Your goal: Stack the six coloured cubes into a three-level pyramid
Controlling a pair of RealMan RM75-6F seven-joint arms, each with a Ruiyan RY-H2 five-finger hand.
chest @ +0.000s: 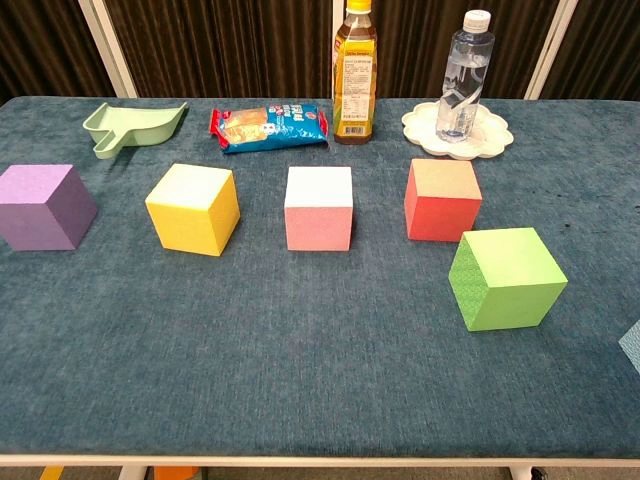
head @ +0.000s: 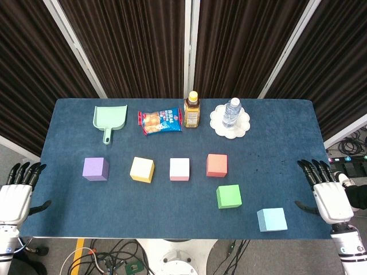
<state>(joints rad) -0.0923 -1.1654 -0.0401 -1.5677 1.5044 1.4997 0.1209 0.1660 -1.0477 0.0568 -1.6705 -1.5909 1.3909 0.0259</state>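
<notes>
Fingers spread and empty, the right hand [head: 331, 197] hovers at the counter's right edge, the light blue cube [head: 272, 219] just inward near the front edge, seemingly closest. The left hand [head: 14, 197], likewise open, sits off the left edge, the purple cube [head: 96, 169] nearest it.

Dark pleated curtains [head: 137, 46] hang behind, split by pale slanted bars (perhaps frame struts). A blue-clothed table [head: 287, 132] stands over tangled floor cables [head: 114, 258].

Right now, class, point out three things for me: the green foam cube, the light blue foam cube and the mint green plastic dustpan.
green foam cube [head: 229, 196], head view, on its top face.
light blue foam cube [head: 272, 219], head view, on its top face.
mint green plastic dustpan [head: 109, 118], head view, inside its scoop.
</notes>
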